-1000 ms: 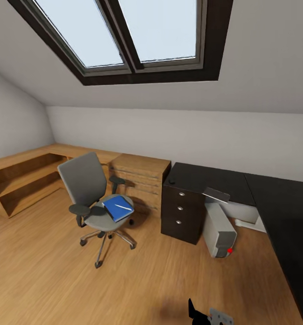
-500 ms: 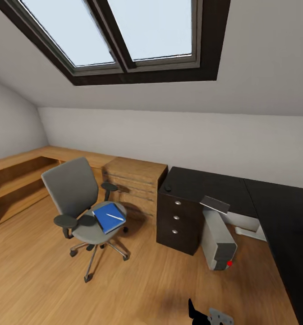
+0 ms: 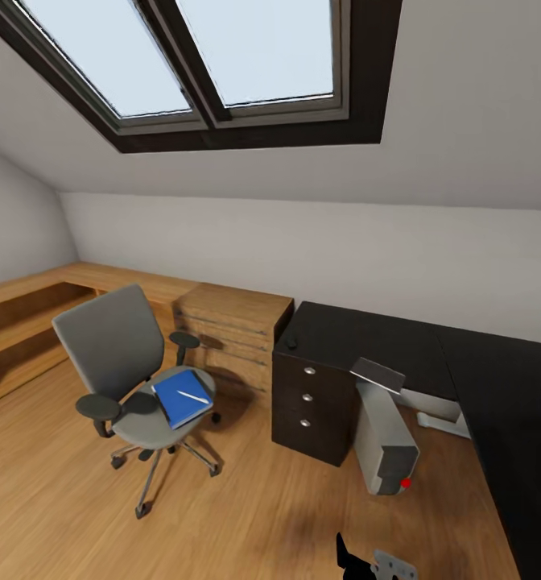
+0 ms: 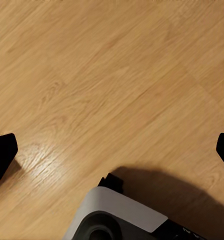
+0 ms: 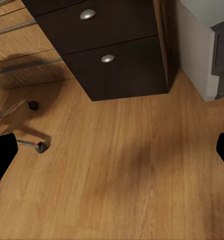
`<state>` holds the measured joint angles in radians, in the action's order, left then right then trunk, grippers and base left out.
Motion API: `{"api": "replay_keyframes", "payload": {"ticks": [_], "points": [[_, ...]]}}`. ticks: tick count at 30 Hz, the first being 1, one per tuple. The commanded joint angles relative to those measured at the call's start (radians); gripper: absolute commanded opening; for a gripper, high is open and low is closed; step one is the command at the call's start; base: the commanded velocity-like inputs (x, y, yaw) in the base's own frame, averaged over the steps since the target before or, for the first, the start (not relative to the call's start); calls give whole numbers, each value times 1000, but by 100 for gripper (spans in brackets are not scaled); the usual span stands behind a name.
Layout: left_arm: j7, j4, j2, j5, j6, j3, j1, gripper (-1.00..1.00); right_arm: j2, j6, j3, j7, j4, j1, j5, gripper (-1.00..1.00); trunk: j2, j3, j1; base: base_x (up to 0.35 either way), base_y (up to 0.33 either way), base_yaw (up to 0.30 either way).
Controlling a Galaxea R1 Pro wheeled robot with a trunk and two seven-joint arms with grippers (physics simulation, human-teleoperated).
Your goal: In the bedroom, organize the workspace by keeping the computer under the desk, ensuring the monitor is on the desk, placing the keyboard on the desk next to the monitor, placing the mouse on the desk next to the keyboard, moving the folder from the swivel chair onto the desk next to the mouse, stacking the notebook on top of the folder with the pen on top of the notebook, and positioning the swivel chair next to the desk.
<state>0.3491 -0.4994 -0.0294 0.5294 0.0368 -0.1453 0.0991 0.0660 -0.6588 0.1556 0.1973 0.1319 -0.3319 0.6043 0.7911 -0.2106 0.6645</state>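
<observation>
The grey swivel chair [image 3: 121, 346] stands on the oak floor, left of the desk [image 3: 367, 330]. On its seat lies the blue folder [image 3: 178, 400] with the white pen [image 3: 193, 396] across it. A small black mouse [image 3: 291, 344] sits at the desk's left corner. The pale computer [image 3: 383, 439] stands beside the dark drawers [image 3: 309, 399], and the thin grey notebook [image 3: 377, 374] rests on the desk's front edge. Both grippers hang open over the floor: the left gripper [image 4: 112, 152] and the right gripper [image 5: 112, 150], which faces the drawers [image 5: 104, 55] and the computer [image 5: 202, 45]. The monitor and keyboard are out of view.
An oak drawer cabinet [image 3: 230, 322] stands between chair and desk, and low oak shelves [image 3: 21, 322] run along the left wall. A chair caster [image 5: 40, 146] lies near the right gripper. Part of my own grey base [image 4: 117, 215] sits under the left gripper.
The whole head picture has shifted left and slightly down, so the camera has moved toward the desk. Chair, folder, computer and desk keep their places relative to each other.
</observation>
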Motion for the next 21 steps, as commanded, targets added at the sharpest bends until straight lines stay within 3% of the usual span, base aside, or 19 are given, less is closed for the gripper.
{"api": "replay_keyframes", "payload": {"ticks": [1,6,16,18,20,21], "points": [[7,-1,-1,10,4,-8,1,100,0,-4,6,5,-1,-1,11,100,-6,2,-4,7,-8,0],[7,-1,-1,11,3,-7,1,100,0,-4,6,5,0,-1,11,100,-41,17,-23,44,-1,0],[7,-36,-2,11,4,-7,1,100,0,-6,6,6,7,-1,10,100,-111,49,-61,311,0,0],[8,-176,-1,11,-5,-8,1,100,-1,16,6,-3,101,-5,7,100,-125,55,-69,332,0,0],[9,-245,-1,11,-12,-9,1,100,-2,59,7,-13,155,-7,-4,100,-139,61,-77,333,0,0],[12,-360,2,10,-85,-9,0,100,-6,169,6,-70,244,-22,-50,100,-146,64,-80,333,0,0]]}}
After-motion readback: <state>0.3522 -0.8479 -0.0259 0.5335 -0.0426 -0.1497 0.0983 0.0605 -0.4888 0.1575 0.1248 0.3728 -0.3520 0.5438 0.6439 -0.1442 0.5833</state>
